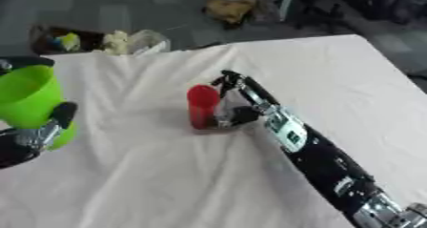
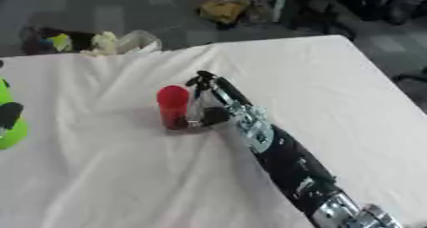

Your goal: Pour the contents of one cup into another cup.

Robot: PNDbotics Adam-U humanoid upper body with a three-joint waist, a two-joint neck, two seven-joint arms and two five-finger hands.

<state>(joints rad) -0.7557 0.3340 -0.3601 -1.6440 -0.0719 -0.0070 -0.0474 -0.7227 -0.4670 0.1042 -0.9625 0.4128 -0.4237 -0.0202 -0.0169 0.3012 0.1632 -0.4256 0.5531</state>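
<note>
Even, diffuse light; white surface (image 1: 150,174) reads bright, no glare. Soft, faint shadow at the base of the red cup (image 1: 201,106), beside the right robot hand (image 1: 232,108). Both views soft, blurred throughout; floor beyond dimmer.

Open cloth on most sides, two cups and one long arm in the way

We see the white cloth-covered table (image 1: 333,74) bare along its right side, its near left and in the wide gap between the upright red plastic cup (image 1: 201,106) at the middle and the bright green plastic cup (image 1: 32,98) at the left edge. Our black right arm (image 1: 313,153) lies as a diagonal bar from the lower right corner to the red cup, with our right hand (image 1: 232,103) against the cup's right side. Our left hand (image 1: 37,136) holds the green cup. Clutter (image 1: 108,41) sits beyond the far left edge.
</note>
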